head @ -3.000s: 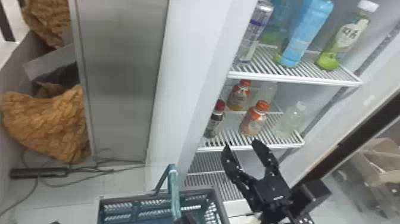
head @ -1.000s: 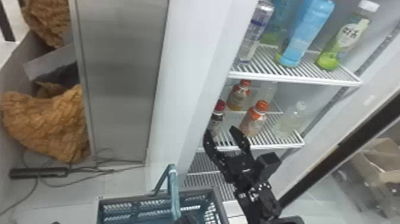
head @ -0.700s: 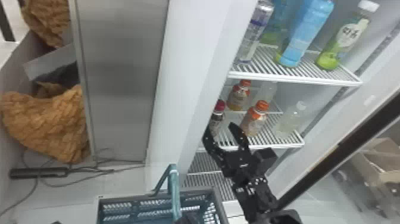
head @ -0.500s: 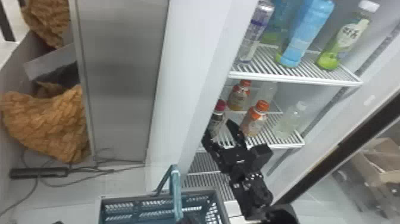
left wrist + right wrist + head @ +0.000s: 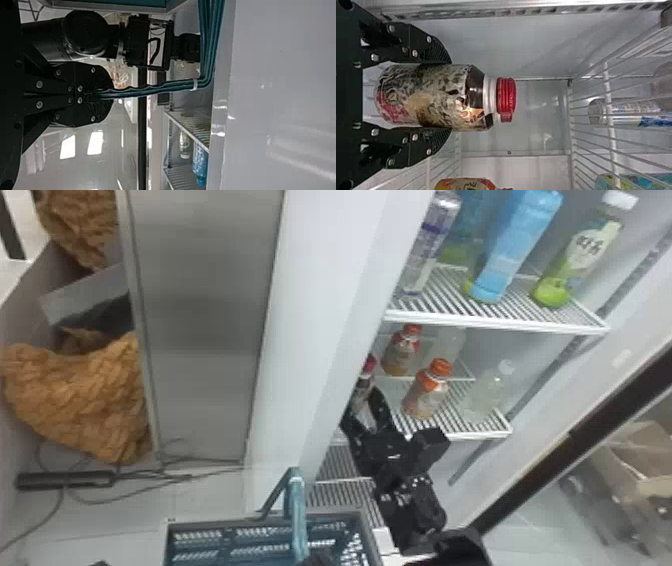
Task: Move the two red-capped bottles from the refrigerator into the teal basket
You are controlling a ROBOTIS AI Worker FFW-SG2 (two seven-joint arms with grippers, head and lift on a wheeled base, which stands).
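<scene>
Compared with three seconds before, the right gripper (image 5: 361, 406) has moved to the left, away from the front of the orange-capped bottles, and has come to the red-capped bottle (image 5: 433, 97); its fingers are now nearer to each other. Nearest is the teal basket (image 5: 240, 520), with its handle (image 5: 298, 515) standing up. The left gripper (image 5: 320, 559) is closed on this handle, as the left wrist view shows. Farther, in the refrigerator, the right gripper has its two fingers pressed on both sides of the red-capped bottle. This bottle is upright, at the front left corner of the lower shelf (image 5: 470, 435); if its bottom touches the shelf, I cannot tell. To the right of it, also on this shelf, one orange-capped bottle (image 5: 425, 392) stands near the front edge, and a clear bottle (image 5: 485, 395) stands near the right front corner. Another orange-capped bottle (image 5: 400, 352) is deeper inside. On the upper shelf (image 5: 490, 323) stand a blue bottle (image 5: 517, 245) and, near the right edge, a white-capped green bottle (image 5: 582, 250).
</scene>
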